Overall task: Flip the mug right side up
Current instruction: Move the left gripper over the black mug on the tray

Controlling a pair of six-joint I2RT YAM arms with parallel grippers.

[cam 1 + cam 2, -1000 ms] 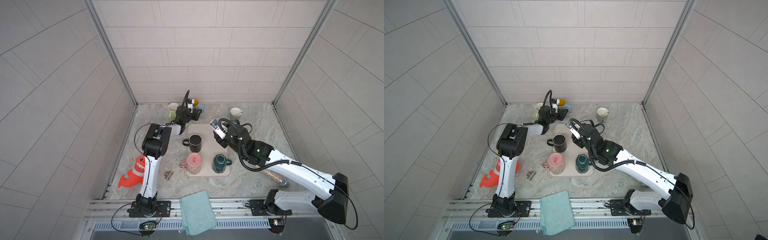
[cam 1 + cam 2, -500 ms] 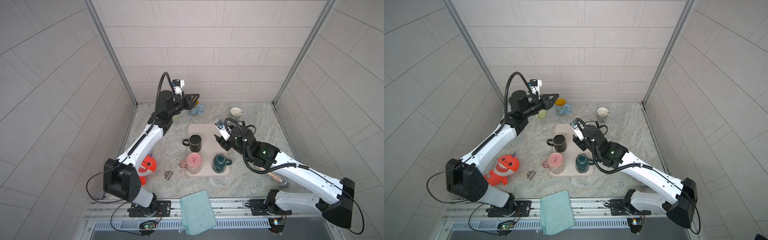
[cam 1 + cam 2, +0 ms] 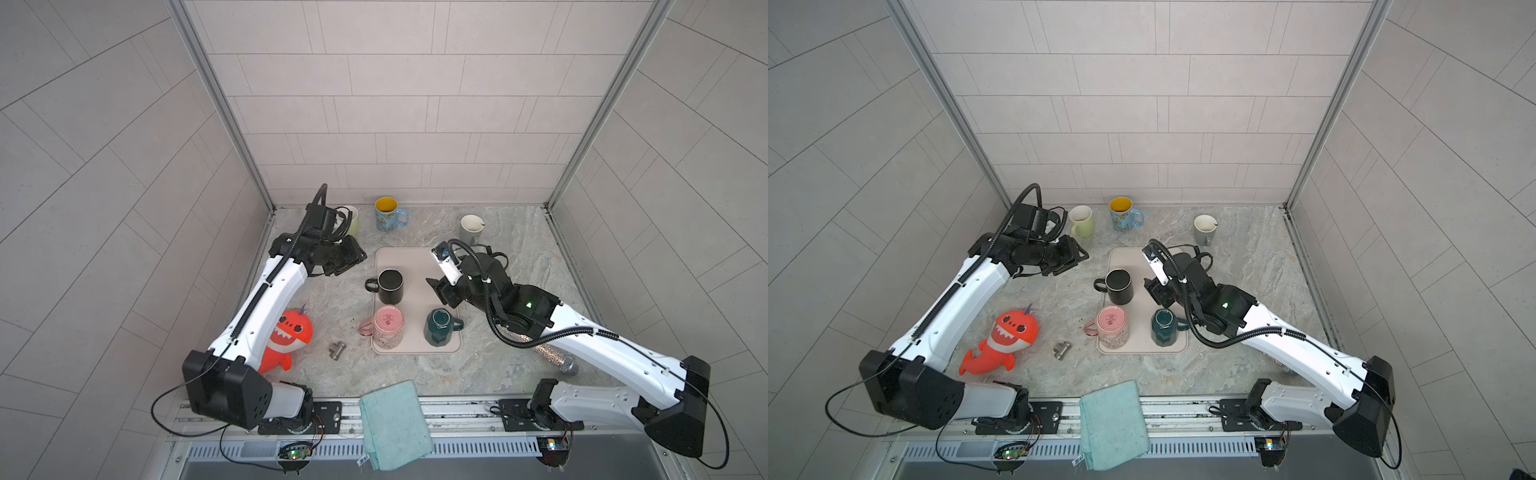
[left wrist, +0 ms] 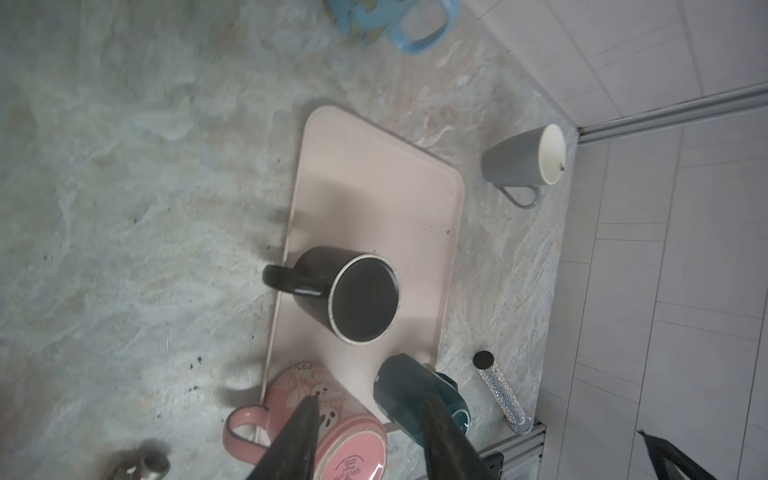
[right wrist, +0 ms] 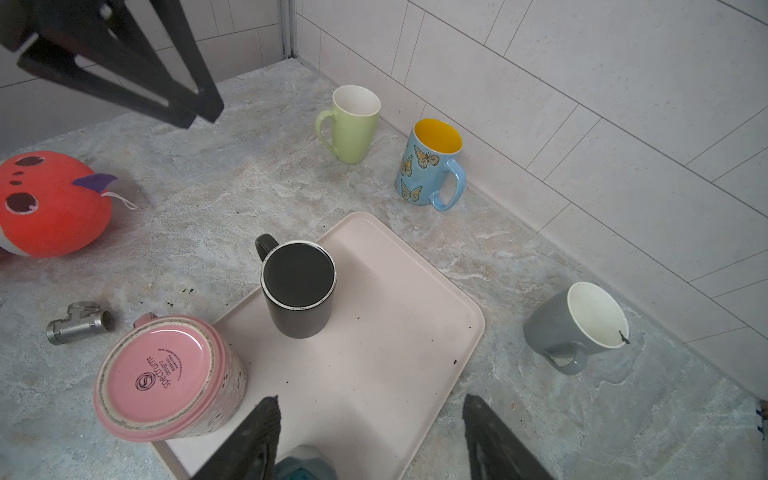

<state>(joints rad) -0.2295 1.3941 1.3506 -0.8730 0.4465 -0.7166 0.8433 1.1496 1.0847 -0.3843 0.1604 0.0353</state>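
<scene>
Three mugs stand on the pale pink tray (image 3: 415, 262). The pink mug (image 3: 388, 326) (image 5: 162, 370) is bottom up, its printed base showing. The teal mug (image 3: 438, 328) (image 4: 405, 390) also looks bottom up. The black mug (image 3: 390, 284) (image 5: 297, 286) shows a flat dark face with a white ring. My left gripper (image 3: 353, 259) (image 4: 371, 399) hovers open and empty over the counter left of the tray. My right gripper (image 3: 436, 289) (image 5: 370, 400) is open and empty above the tray, just behind the teal mug.
Upright along the back wall stand a green mug (image 3: 1080, 220), a butterfly mug (image 3: 386, 214) and a grey mug (image 3: 471, 228). A red shark plush (image 3: 289, 332) and metal fitting (image 3: 336, 350) lie front left, a glitter microphone (image 3: 557, 357) under the right arm, a teal cloth (image 3: 395, 419) at the front rail.
My left gripper has left the back mugs, risen, then come down left of the tray, its jaws opening. My right gripper has opened wider and drawn back slightly toward the teal mug.
</scene>
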